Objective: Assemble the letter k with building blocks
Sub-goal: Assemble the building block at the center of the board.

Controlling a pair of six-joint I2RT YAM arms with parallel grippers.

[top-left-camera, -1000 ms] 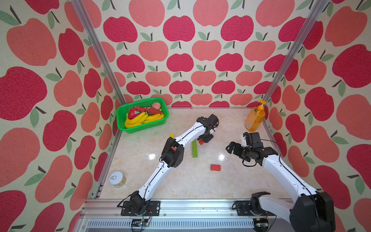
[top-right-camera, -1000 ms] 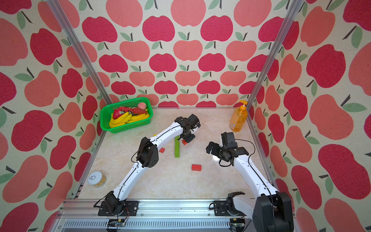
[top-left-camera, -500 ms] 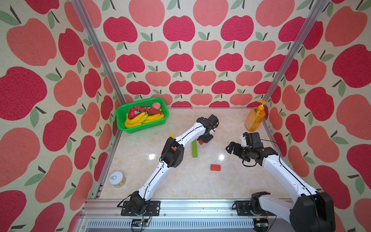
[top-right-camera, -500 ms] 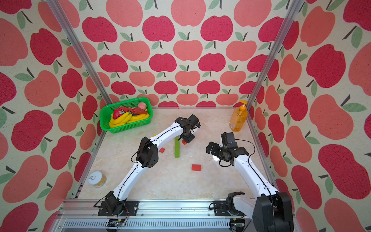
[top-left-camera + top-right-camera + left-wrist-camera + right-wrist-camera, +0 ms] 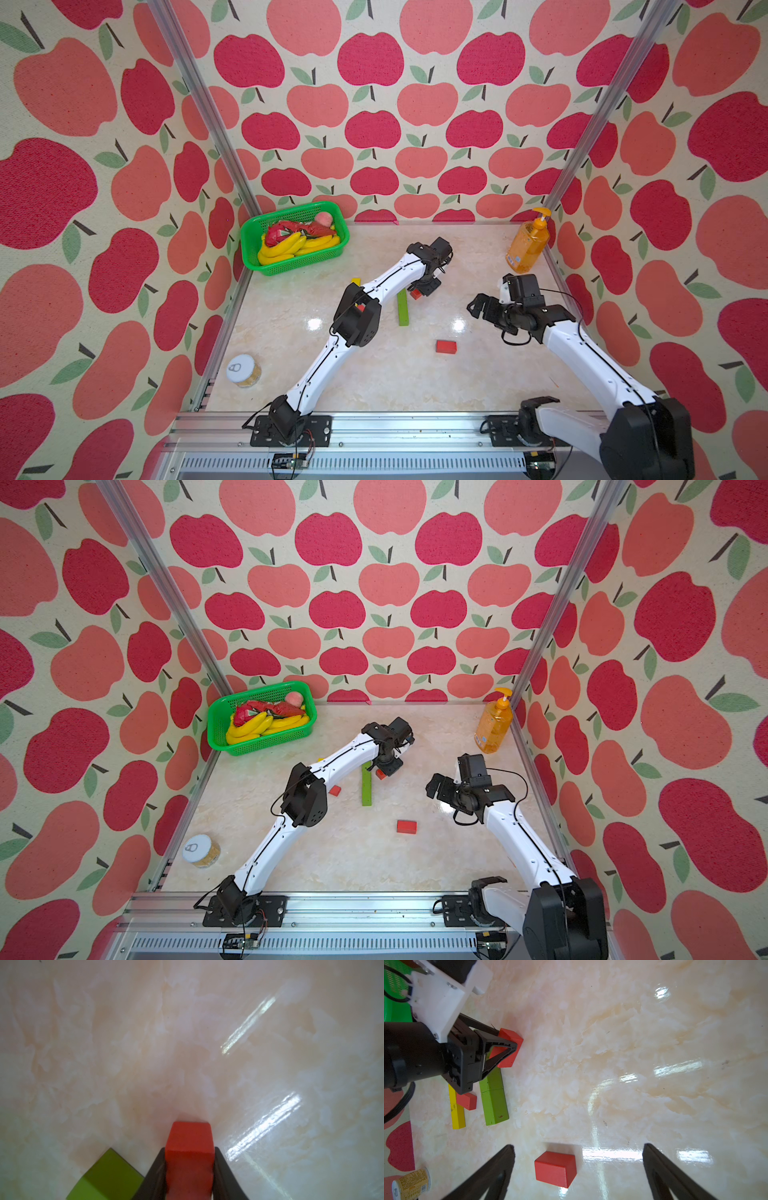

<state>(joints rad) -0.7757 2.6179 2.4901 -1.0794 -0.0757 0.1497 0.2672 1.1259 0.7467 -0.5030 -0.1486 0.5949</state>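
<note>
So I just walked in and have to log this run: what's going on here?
The robot is building a K from bricks. The left gripper has its fingers shut on a red brick, holding it by the far end of the flat green bar. The right gripper is open and empty, near a loose red brick. A yellow bar and a third red brick lie beside the green bar.

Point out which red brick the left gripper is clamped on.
The red brick beside the far end of the green bar, pinched in the left gripper. The other two red bricks lie loose, untouched.
</note>
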